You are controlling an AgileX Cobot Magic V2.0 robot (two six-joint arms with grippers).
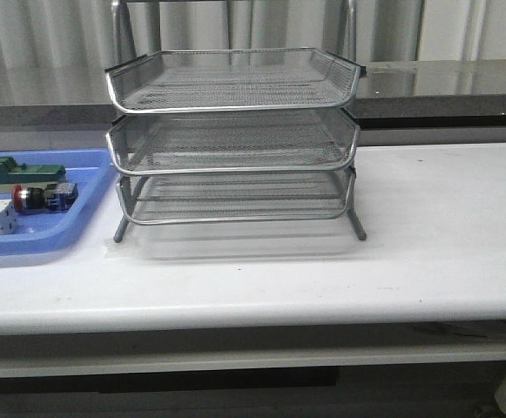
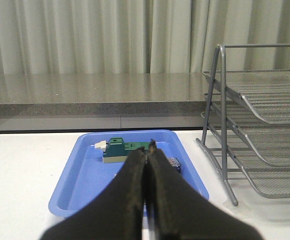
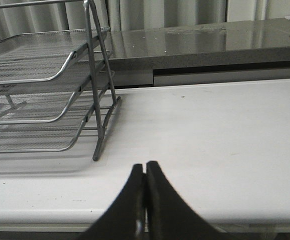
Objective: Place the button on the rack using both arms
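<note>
White desk [image 1: 444,226], grey curtain behind. Button [image 1: 42,198] lies in blue tray [image 1: 26,244], left of rack [image 1: 235,139], probably crowded by green block [image 1: 17,171]. Both grippers [image 2: 148,150] [image 3: 145,170] pressed closed, empty. Risk: fingers nudge neighbours, button rolls.

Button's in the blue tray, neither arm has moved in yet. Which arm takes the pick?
Left, probably. The button lies in the blue tray, left of the rack, and the shut left pincer already faces that tray. The right pincer, also shut, faces bare table beyond the rack.
</note>
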